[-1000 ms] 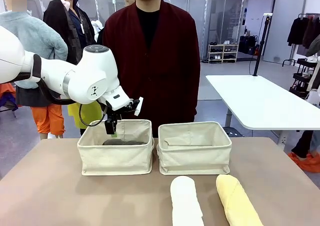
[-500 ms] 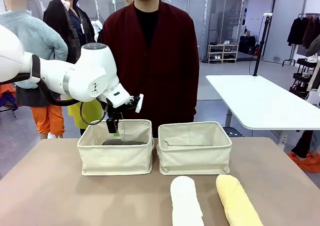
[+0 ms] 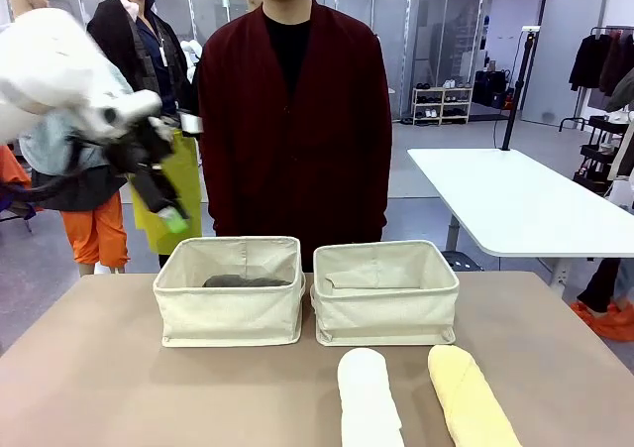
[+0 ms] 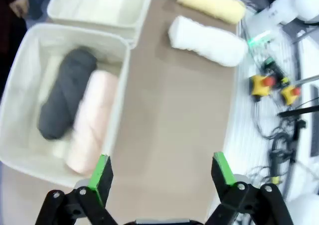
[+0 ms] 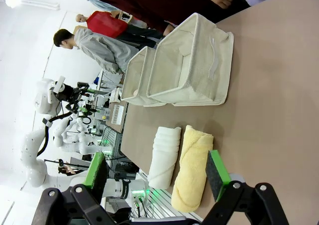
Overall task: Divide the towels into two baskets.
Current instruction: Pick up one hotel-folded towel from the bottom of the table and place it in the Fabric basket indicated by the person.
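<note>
White towel (image 3: 369, 399) and yellow towel (image 3: 472, 397) lie side by side, lengthwise before the nearer right gripper (image 5: 155, 160) — spread wide, empty.

I see a brown table (image 3: 99, 368) carrying two cream baskets side by side toward its far edge, the left basket (image 3: 230, 313) and the right basket (image 3: 386, 318) almost touching at the middle. Nearer to me, right of centre, the white towel (image 3: 369, 397) and the pale yellow towel (image 3: 471, 397) lie on the bare tabletop. They are close together but apart, the yellow one to the right and slightly angled.
</note>
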### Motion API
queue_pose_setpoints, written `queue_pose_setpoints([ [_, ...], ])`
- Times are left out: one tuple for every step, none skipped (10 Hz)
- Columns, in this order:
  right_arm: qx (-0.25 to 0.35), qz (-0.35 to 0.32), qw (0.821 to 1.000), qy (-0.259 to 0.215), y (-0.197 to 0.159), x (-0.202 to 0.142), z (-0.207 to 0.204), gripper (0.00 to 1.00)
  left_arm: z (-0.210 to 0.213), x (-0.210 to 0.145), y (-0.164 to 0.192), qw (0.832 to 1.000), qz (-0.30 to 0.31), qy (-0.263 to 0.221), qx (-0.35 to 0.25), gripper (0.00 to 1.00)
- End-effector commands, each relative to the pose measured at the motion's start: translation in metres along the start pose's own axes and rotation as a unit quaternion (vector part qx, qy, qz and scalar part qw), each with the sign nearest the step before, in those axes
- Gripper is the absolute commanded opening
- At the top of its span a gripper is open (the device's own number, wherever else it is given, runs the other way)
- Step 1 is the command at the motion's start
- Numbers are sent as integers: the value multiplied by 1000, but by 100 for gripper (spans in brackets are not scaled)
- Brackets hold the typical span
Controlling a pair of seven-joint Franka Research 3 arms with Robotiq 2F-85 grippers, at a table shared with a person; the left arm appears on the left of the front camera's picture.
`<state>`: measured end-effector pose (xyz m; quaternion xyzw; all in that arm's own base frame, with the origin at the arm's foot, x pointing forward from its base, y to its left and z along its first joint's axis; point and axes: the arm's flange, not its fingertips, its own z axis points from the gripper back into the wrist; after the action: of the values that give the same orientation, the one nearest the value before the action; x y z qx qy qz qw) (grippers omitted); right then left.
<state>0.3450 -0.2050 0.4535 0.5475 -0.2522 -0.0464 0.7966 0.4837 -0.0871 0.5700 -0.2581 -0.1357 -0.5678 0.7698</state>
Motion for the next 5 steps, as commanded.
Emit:
queue_pose_setpoints([
  [3, 4, 1000, 2, 2, -2, 2, 100, 19, -70, 6, 990, 106, -92, -24, 100],
  [3, 4, 1000, 2, 2, -2, 2, 100, 28, -110, 2, 977, 145, -152, -30, 100],
  [3, 4, 1000, 2, 2, -2, 2, 100, 33, -158, -6, 961, 186, -200, -51, 100],
  [3, 4, 1000, 2, 2, -2, 2, 100, 36, -201, -10, 943, 229, -233, -56, 100],
  [3, 4, 1000, 2, 2, -2, 2, 100, 39, -247, -13, 923, 268, -270, -63, 100],
])
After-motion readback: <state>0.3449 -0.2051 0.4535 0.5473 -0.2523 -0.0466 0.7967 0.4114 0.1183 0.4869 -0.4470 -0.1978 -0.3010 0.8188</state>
